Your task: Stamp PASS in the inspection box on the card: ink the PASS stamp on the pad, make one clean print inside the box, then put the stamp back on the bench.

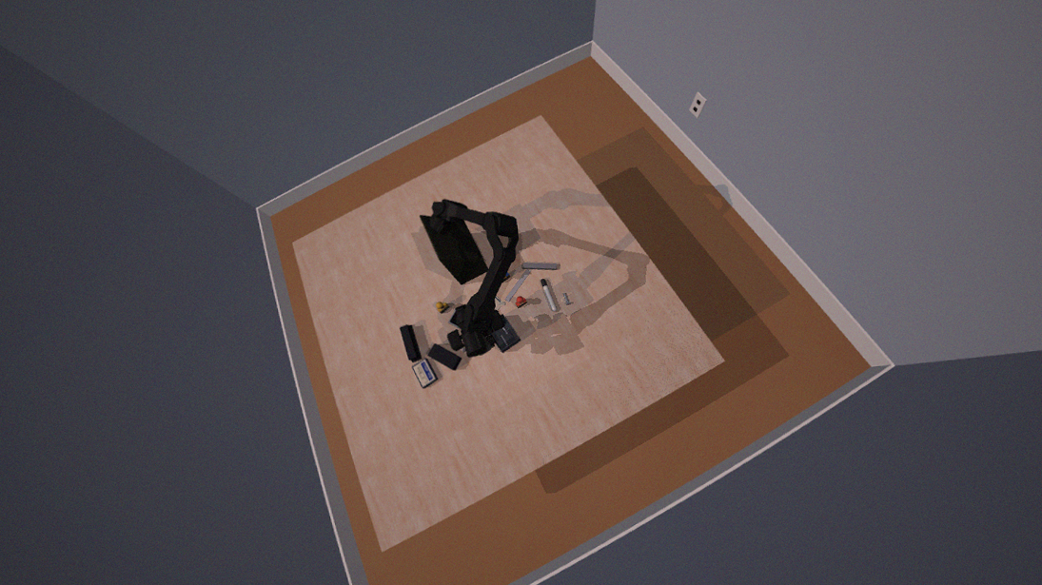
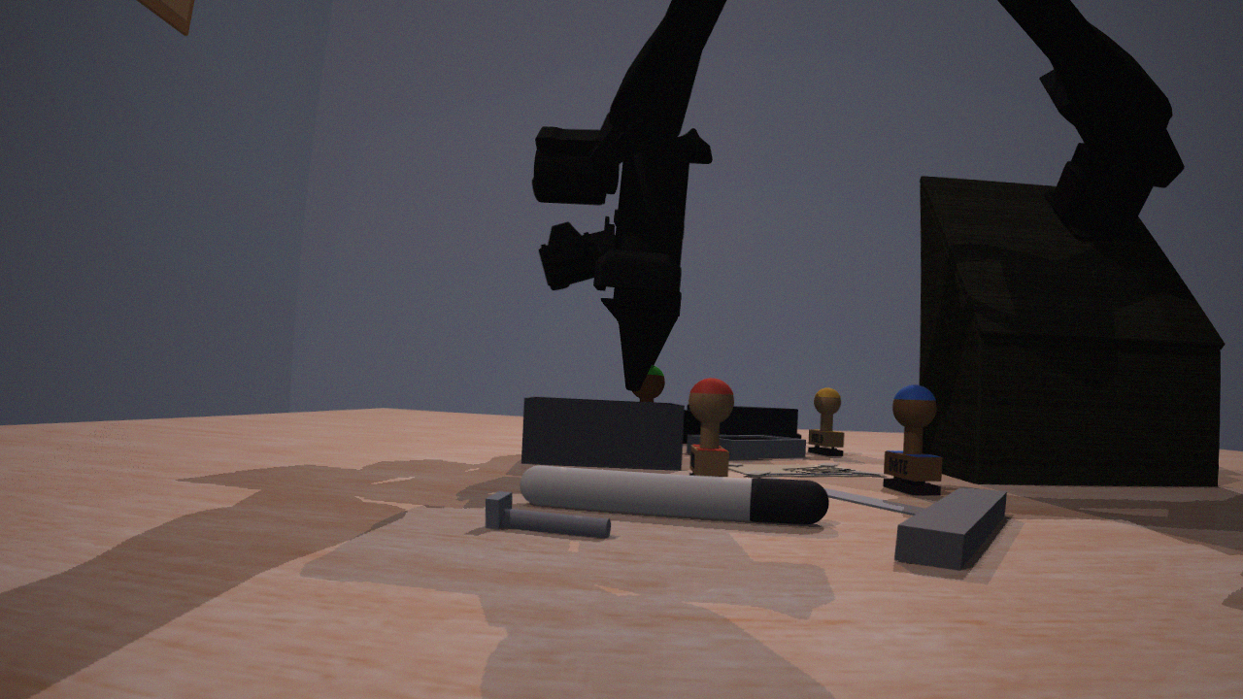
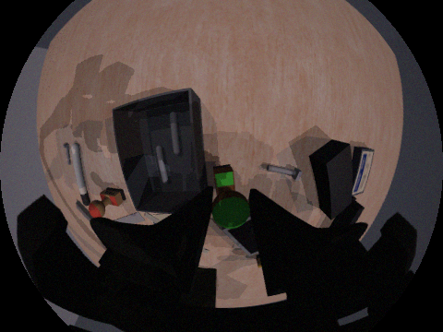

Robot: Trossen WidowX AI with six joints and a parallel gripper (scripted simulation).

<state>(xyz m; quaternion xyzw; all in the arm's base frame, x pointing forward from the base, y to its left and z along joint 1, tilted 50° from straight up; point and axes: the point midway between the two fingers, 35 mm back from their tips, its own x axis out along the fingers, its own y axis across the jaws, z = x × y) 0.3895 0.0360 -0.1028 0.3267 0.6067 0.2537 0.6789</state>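
My gripper (image 2: 637, 386) (image 3: 231, 192) is shut on the green-topped stamp (image 2: 654, 382) (image 3: 231, 212). The stamp's round knob lies between the fingers; its lettering is not readable, and its foot is hidden in the exterior view. I cannot tell whether it touches the bench. The ink pad (image 2: 755, 448) (image 3: 245, 235), dark in a grey frame, lies close to the stamp, partly behind the right finger in the wrist view. The pale card (image 2: 782, 470) lies flat, mostly hidden by the left finger in the wrist view. Its inspection box cannot be made out.
A dark open bin (image 2: 599, 432) (image 3: 197, 138) stands beside the gripper. Red (image 2: 711, 404), blue (image 2: 914, 408) and yellow (image 2: 826, 401) stamps stand around. A marker (image 2: 634, 490), a bolt (image 3: 281, 171), a grey block (image 2: 947, 525) and a black box (image 3: 332, 180) lie about.
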